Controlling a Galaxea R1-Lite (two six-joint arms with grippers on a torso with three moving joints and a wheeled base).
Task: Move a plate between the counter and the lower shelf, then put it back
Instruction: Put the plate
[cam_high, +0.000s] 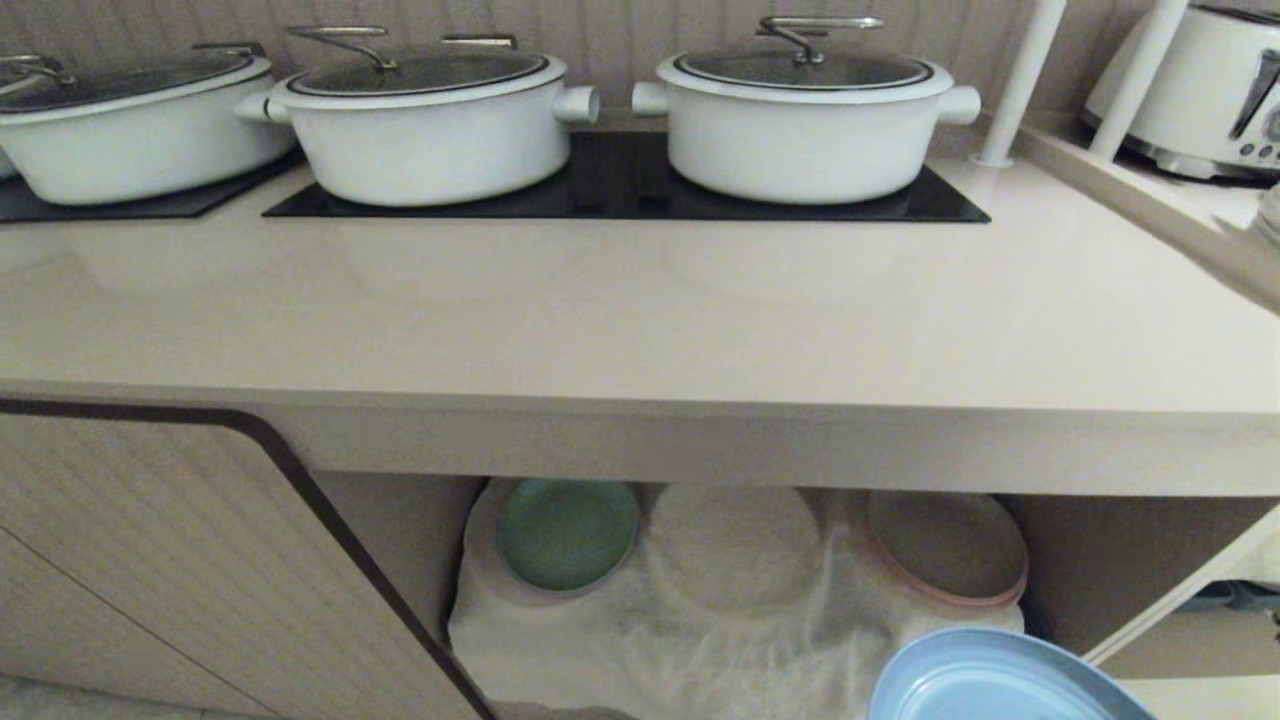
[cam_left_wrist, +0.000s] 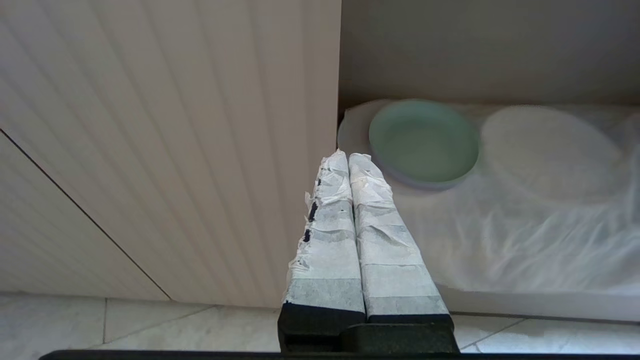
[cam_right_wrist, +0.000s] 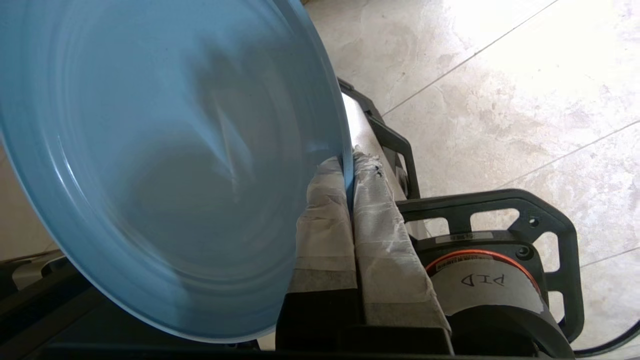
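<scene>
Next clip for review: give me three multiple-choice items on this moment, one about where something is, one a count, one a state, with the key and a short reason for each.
1. Where is the blue plate?
A. flat on the counter
B. held by the right gripper, out in front of the lower shelf
C. lying on the white cloth

2. How many white pots stand at the back of the counter?
A. one
B. three
C. five

3. How is the left gripper?
A. shut and empty
B. wide open
C. shut on the green plate

Key:
1 B, the right gripper pinches the plate's rim, with floor behind it.
2 B, three lidded pots show in the head view.
3 A, its wrapped fingers meet with nothing between them; the green plate lies apart on the white cloth in the lower shelf.
</scene>
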